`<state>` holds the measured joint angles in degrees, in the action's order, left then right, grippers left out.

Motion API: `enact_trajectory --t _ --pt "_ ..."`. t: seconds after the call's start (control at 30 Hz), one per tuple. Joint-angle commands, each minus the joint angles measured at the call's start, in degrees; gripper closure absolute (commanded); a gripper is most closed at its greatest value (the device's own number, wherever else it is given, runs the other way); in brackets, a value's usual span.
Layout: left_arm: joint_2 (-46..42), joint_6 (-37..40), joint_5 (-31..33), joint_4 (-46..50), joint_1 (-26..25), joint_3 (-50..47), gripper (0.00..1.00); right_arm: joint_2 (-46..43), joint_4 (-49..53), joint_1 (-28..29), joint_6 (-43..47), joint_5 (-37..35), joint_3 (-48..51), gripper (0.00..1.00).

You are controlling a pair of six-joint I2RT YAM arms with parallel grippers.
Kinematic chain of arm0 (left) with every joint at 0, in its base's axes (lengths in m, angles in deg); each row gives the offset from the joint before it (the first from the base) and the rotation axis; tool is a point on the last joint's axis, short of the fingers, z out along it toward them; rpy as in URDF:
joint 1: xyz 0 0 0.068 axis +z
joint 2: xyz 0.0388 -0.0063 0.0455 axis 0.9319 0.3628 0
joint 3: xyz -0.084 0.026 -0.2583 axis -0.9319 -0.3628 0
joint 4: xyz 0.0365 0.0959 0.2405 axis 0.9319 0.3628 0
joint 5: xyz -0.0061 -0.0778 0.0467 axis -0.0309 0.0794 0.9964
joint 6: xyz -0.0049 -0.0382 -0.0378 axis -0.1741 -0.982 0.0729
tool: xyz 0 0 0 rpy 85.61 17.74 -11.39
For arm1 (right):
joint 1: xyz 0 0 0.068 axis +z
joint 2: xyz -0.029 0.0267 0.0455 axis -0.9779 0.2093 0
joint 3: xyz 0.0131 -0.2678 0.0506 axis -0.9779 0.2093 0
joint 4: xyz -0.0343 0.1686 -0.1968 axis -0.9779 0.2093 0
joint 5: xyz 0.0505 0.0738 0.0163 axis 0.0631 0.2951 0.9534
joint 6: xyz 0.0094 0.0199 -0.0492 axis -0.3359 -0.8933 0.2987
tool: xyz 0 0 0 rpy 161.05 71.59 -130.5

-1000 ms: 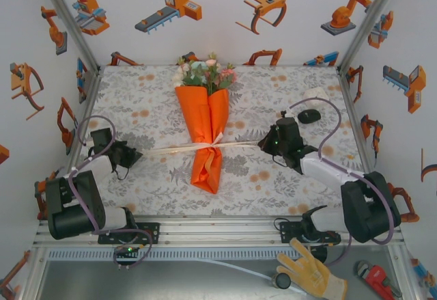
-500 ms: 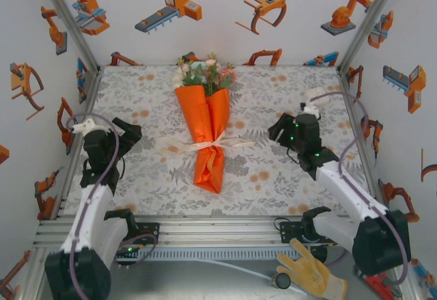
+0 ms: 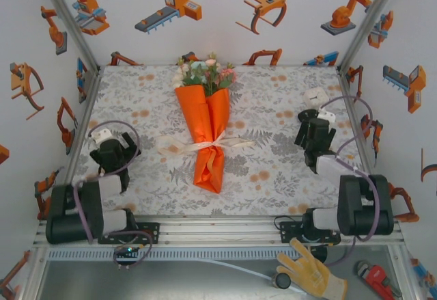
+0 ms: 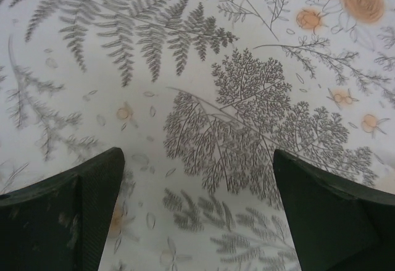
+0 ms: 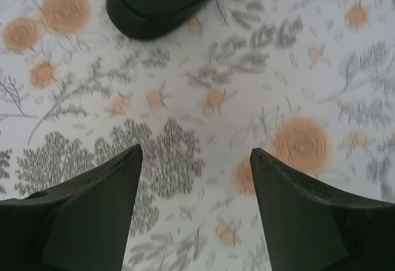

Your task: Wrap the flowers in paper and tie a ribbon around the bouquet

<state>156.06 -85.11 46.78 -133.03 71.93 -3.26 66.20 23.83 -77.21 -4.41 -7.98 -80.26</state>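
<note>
Withdrawn since a second ago from the ribbon ends, back toward the table sides: both arms. On the left, left gripper released, jaws wide over fern-print cloth, nothing between them. In the middle, bouquet lying flat, well apart from both arms: orange paper cone, flowers at the far end, ribbon tied round the narrow waist, tails slack either side. On the right, right gripper released, empty, black oval object just beyond the fingertips.
</note>
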Motion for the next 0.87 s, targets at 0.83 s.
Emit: enact_trajectory --t 0.83 --pt "10.24 11.93 -6.15 -4.98 -5.05 10.19 0.03 11.08 -27.83 -2.29 8.94 10.51 5.09 0.01"
